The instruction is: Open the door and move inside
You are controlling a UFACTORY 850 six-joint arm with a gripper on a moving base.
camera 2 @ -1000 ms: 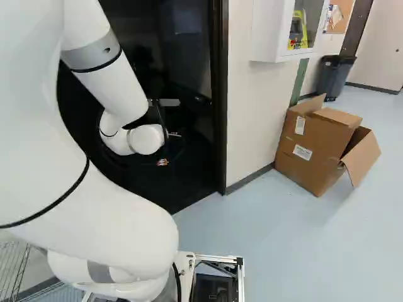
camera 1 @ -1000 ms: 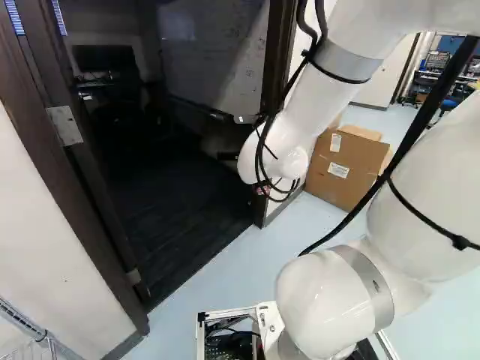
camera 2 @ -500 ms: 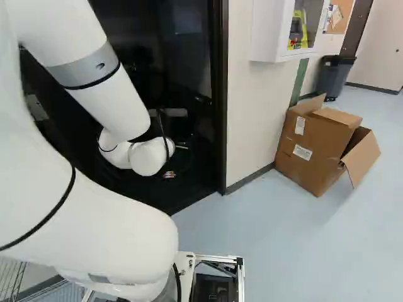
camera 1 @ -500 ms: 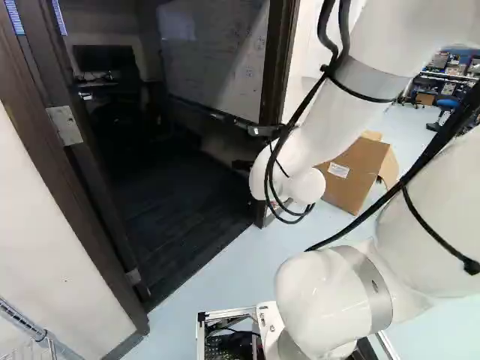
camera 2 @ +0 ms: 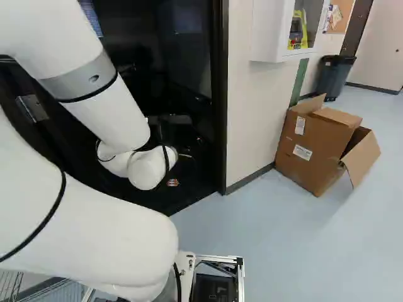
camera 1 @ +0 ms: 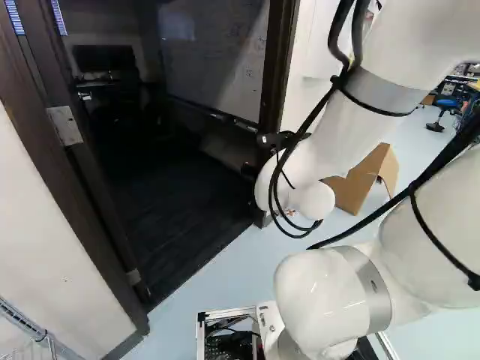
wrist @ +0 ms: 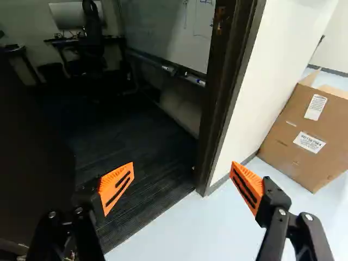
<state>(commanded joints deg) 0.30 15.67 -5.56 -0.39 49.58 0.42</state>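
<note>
1. Jaws: spread wide, nothing pinched. My gripper (camera 1: 247, 171) has one orange pad (wrist: 117, 185) at 11 o'clock, the other at 1. 12 o'clock = straight ahead along the jaws.
2. Gap between the pads looks out at the threshold: dark carpet (wrist: 147, 190) meets pale floor (wrist: 185, 239) on a slanting line.
3. Door (wrist: 32, 152) at 10 o'clock: dark slab, open, swung into the room. Not gripping it. Can't tell how far off it is.
4. Door frame (wrist: 217, 109), right-hand post, between 12 and 1, upright. Its foot stands at the carpet edge.
5. Doorway open from 11 to 12, dim room behind. Whiteboard (wrist: 168, 32) on the wall at 12, markers on its ledge. Desk (wrist: 111, 41) with a chair (wrist: 93, 43) at 11, deeper in.
6. White wall (wrist: 277, 70) at 1, outside the frame.
7. Cardboard box (camera 2: 315, 148) at 2, on the pale floor beside that wall, flaps open.
8. Right base view, 1 o'clock: white wall cabinet (camera 2: 271, 31), then a dark bin (camera 2: 334, 75) beyond the box.
</note>
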